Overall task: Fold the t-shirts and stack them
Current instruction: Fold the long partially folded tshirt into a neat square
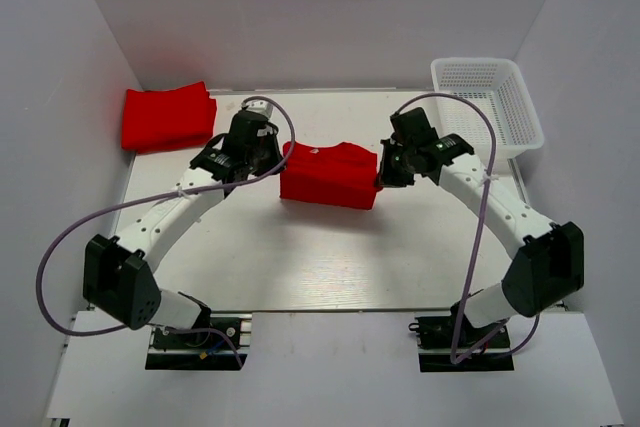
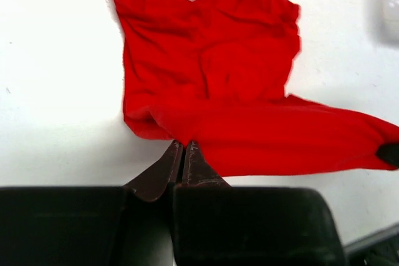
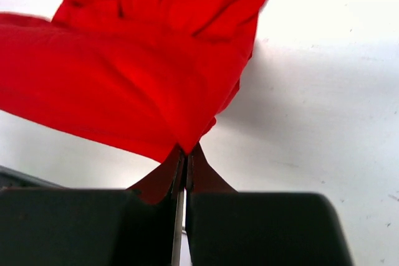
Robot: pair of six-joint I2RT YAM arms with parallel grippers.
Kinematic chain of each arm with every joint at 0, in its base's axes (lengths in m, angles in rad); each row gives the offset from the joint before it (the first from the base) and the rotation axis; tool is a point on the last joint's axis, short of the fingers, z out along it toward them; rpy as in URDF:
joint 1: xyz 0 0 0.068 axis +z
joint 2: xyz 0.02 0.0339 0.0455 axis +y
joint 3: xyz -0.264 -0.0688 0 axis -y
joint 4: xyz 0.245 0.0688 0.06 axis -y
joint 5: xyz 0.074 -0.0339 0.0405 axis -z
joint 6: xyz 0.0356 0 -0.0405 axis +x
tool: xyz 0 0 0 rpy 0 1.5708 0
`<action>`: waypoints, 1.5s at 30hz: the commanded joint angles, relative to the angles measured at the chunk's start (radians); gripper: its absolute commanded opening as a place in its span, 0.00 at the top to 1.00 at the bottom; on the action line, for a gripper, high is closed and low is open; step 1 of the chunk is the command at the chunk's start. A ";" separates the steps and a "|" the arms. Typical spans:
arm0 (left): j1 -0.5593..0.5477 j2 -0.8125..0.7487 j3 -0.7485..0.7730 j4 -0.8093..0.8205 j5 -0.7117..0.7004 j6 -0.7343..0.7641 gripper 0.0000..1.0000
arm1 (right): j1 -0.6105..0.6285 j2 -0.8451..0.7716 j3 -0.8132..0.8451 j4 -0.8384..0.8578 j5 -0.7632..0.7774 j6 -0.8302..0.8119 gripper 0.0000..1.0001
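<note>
A red t-shirt (image 1: 328, 176) hangs stretched between my two grippers above the middle of the table. My left gripper (image 1: 281, 159) is shut on its left edge; in the left wrist view the jaws (image 2: 183, 146) pinch the cloth (image 2: 212, 79), whose white neck label shows at the far end. My right gripper (image 1: 380, 179) is shut on its right edge; in the right wrist view the jaws (image 3: 186, 151) pinch a corner of the cloth (image 3: 137, 73). A second red t-shirt (image 1: 167, 116) lies folded at the table's back left corner.
A white mesh basket (image 1: 487, 102) stands at the back right, beside the right arm. White walls close in the table on the left, back and right. Purple cables loop off both arms.
</note>
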 commanded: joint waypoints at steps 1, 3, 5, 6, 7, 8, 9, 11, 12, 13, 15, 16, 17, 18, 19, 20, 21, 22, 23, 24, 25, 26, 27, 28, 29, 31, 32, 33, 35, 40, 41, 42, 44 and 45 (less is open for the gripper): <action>0.019 0.040 0.076 0.003 -0.128 0.001 1.00 | -0.040 0.069 0.066 -0.043 0.025 -0.035 1.00; 0.019 0.082 0.100 0.014 -0.153 0.001 1.00 | -0.050 0.086 0.100 -0.020 0.025 -0.049 1.00; 0.019 0.109 0.133 0.026 -0.184 0.001 1.00 | -0.069 0.119 0.120 -0.001 0.025 -0.060 1.00; 0.019 0.123 0.155 0.026 -0.197 0.001 1.00 | -0.073 0.126 0.147 -0.001 0.025 -0.066 1.00; 0.028 0.152 0.165 0.026 -0.207 0.012 1.00 | -0.086 0.151 0.159 0.000 -0.004 -0.071 1.00; 0.028 0.165 0.176 0.026 -0.216 0.012 1.00 | -0.091 0.157 0.169 0.011 -0.006 -0.075 1.00; 0.028 0.174 0.187 0.035 -0.216 0.012 1.00 | -0.100 0.163 0.187 0.011 -0.016 -0.084 1.00; 0.039 0.197 0.187 0.066 -0.216 0.036 1.00 | -0.112 0.189 0.201 0.025 -0.030 -0.089 1.00; 0.039 0.197 0.187 0.077 -0.216 0.036 1.00 | -0.120 0.197 0.213 0.028 -0.036 -0.092 1.00; 0.039 0.212 0.201 0.077 -0.216 0.045 1.00 | -0.128 0.210 0.219 0.034 -0.055 -0.094 1.00; 0.049 0.227 0.215 0.091 -0.216 0.045 1.00 | -0.139 0.223 0.238 0.039 -0.064 -0.100 1.00; 0.049 0.243 0.225 0.091 -0.216 0.056 1.00 | -0.142 0.240 0.259 0.037 -0.067 -0.100 1.00; 0.049 0.243 0.225 0.101 -0.216 0.056 1.00 | -0.151 0.246 0.262 0.037 -0.073 -0.104 1.00; 0.058 0.258 0.235 0.101 -0.216 0.065 1.00 | -0.154 0.252 0.267 0.049 -0.075 -0.103 1.00; 0.059 0.276 0.245 0.114 -0.216 0.065 1.00 | -0.158 0.266 0.276 0.054 -0.084 -0.106 1.00; 0.059 0.287 0.245 0.114 -0.216 0.074 1.00 | -0.168 0.270 0.281 0.052 -0.093 -0.106 1.00; 0.059 0.297 0.259 0.127 -0.204 0.085 1.00 | -0.169 0.280 0.285 0.058 -0.093 -0.109 1.00; 0.068 0.307 0.270 0.143 -0.204 0.085 1.00 | -0.177 0.290 0.288 0.071 -0.093 -0.109 1.00; 0.068 0.326 0.270 0.143 -0.204 0.094 1.00 | -0.178 0.295 0.291 0.075 -0.102 -0.109 1.00; 0.068 0.338 0.291 0.153 -0.192 0.104 1.00 | -0.188 0.307 0.298 0.075 -0.104 -0.111 1.00; 0.077 0.349 0.300 0.154 -0.191 0.104 1.00 | -0.189 0.322 0.307 0.078 -0.111 -0.111 1.00; 0.077 0.361 0.314 0.154 -0.191 0.116 1.00 | -0.194 0.330 0.316 0.077 -0.113 -0.106 1.00; 0.077 0.382 0.314 0.164 -0.182 0.116 1.00 | -0.201 0.344 0.319 0.077 -0.116 -0.104 1.00; 0.086 0.392 0.314 0.164 -0.182 0.116 1.00 | -0.205 0.353 0.322 0.083 -0.122 -0.103 1.00; 0.086 0.401 0.323 0.181 -0.173 0.125 1.00 | -0.209 0.359 0.328 0.086 -0.124 -0.103 1.00; 0.086 0.424 0.324 0.204 -0.162 0.125 1.00 | -0.220 0.381 0.328 0.106 -0.136 -0.103 1.00; 0.095 0.424 0.324 0.204 -0.162 0.125 1.00 | -0.224 0.387 0.333 0.114 -0.139 -0.103 1.00; 0.095 0.438 0.324 0.218 -0.162 0.125 1.00 | -0.226 0.404 0.336 0.123 -0.153 -0.104 1.00; 0.104 0.461 0.334 0.229 -0.153 0.125 1.00 | -0.237 0.439 0.357 0.124 -0.162 -0.103 1.00; 0.114 0.517 0.366 0.264 -0.130 0.153 1.00 | -0.252 0.497 0.383 0.144 -0.190 -0.106 1.00; 0.114 0.530 0.377 0.273 -0.118 0.153 1.00 | -0.257 0.507 0.382 0.160 -0.191 -0.104 1.00; 0.114 0.542 0.377 0.287 -0.118 0.153 1.00 | -0.258 0.514 0.383 0.169 -0.199 -0.103 1.00; 0.123 0.580 0.388 0.287 -0.093 0.153 1.00 | -0.263 0.530 0.383 0.178 -0.211 -0.104 1.00; 0.123 0.593 0.405 0.287 -0.093 0.153 1.00 | -0.269 0.536 0.390 0.181 -0.211 -0.103 1.00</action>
